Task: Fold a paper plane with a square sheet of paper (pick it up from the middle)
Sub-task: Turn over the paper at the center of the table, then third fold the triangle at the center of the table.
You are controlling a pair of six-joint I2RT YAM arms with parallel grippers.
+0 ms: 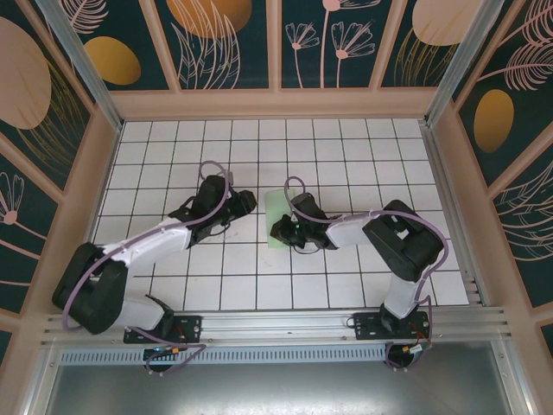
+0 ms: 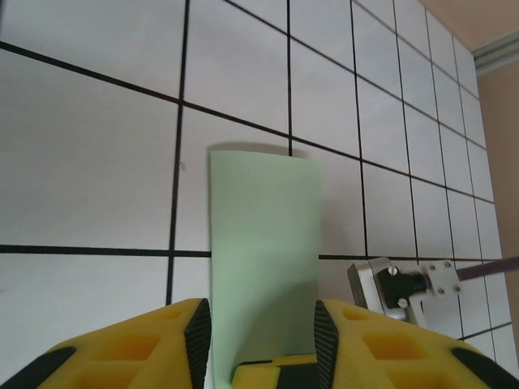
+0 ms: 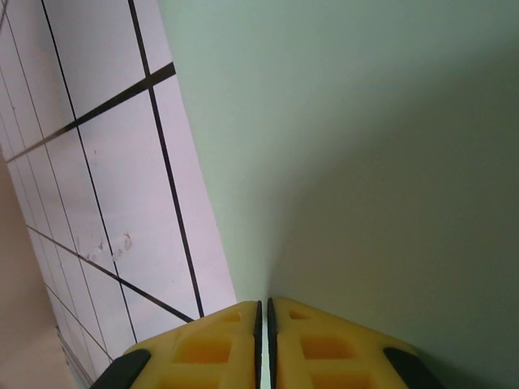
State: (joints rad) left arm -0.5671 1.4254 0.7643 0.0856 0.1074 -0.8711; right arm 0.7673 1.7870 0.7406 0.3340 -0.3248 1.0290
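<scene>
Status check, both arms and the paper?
Left gripper open, raised to the left of the paper. Right gripper shut, down on the paper. Paper a narrow strip between the arms. Nothing in the way.

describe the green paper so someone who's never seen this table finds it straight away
Start at the white gridded table and go to its middle, where the left gripper and right gripper nearly meet. Between them lies the sheet of paper, a narrow strip. It is plain pale mint green, the only green patch on the white tiles.
</scene>
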